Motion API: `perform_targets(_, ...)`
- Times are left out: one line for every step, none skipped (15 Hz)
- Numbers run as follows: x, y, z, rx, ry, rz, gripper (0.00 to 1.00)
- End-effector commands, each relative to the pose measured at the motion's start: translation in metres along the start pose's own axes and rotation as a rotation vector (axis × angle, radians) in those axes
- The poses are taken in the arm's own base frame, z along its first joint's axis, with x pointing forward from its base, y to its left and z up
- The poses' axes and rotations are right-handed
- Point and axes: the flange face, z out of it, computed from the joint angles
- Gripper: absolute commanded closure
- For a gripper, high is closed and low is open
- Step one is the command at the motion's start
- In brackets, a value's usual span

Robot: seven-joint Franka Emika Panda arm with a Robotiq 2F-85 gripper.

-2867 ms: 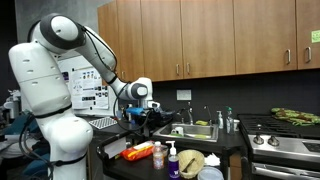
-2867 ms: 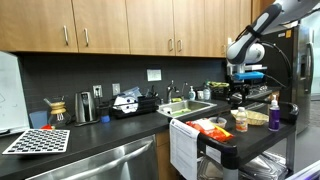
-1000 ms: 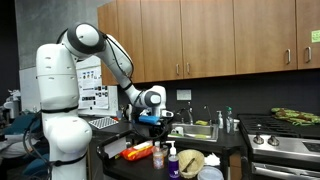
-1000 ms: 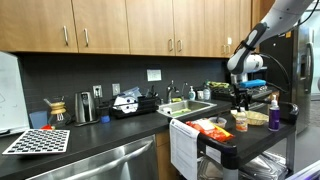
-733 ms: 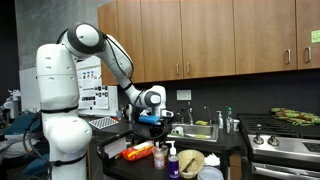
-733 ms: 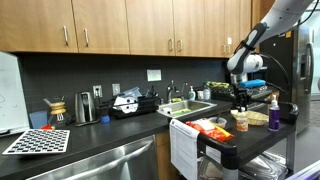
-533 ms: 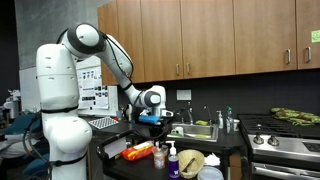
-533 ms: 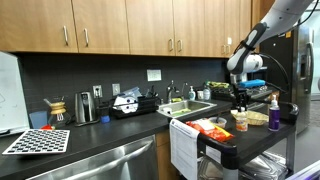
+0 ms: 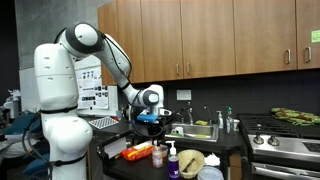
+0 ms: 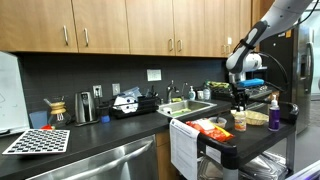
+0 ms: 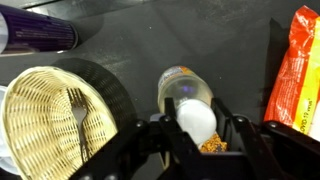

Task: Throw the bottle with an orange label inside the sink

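Note:
The bottle with an orange label (image 11: 184, 95) is a small clear bottle with a white cap. It stands on the dark cart top in both exterior views (image 9: 158, 154) (image 10: 240, 121). In the wrist view my gripper (image 11: 196, 122) is shut on its capped upper part, one finger on each side, and orange shows low between the fingers. In an exterior view the gripper (image 10: 240, 108) hangs straight over the bottle. The sink (image 9: 196, 131) (image 10: 190, 108) is a steel basin with a curved faucet (image 9: 190, 114), set in the counter beyond the cart.
On the cart with the bottle are a woven basket (image 11: 50, 120) (image 10: 257, 118), a purple pump bottle (image 11: 40, 35) (image 10: 274, 110) and a flat orange-red packet (image 11: 300, 70) (image 10: 208, 127). A printed paper sheet hangs off the cart's side (image 10: 183, 148). A stove (image 9: 285, 140) stands past the sink.
The arm has come down and across to the bottle. The fingers have closed in on the bottle's top. Nothing on the cart has shifted.

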Motion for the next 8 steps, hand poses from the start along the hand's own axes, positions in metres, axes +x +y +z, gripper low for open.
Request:
perform_targets(-0.018,-0.009,-0.022,-0.025,0.007,-0.044,0.86)
perform_targets(-0.022,-0.01,-0.028,-0.028,0.009,-0.056,0.86)
perform_targets(-0.027,-0.011,-0.034,-0.032,0.014,-0.063,0.86)
perform_targets(-0.03,-0.012,-0.04,-0.032,0.018,-0.069,0.86)
perform_targets(-0.034,-0.013,-0.046,-0.026,0.021,-0.072,0.86)
perform_targets(-0.039,-0.015,-0.053,-0.027,0.023,-0.079,0.86)
perform_targets(-0.044,-0.017,-0.059,-0.025,0.024,-0.093,0.86)
perform_targets(-0.048,-0.02,-0.065,-0.028,0.023,-0.104,0.86)
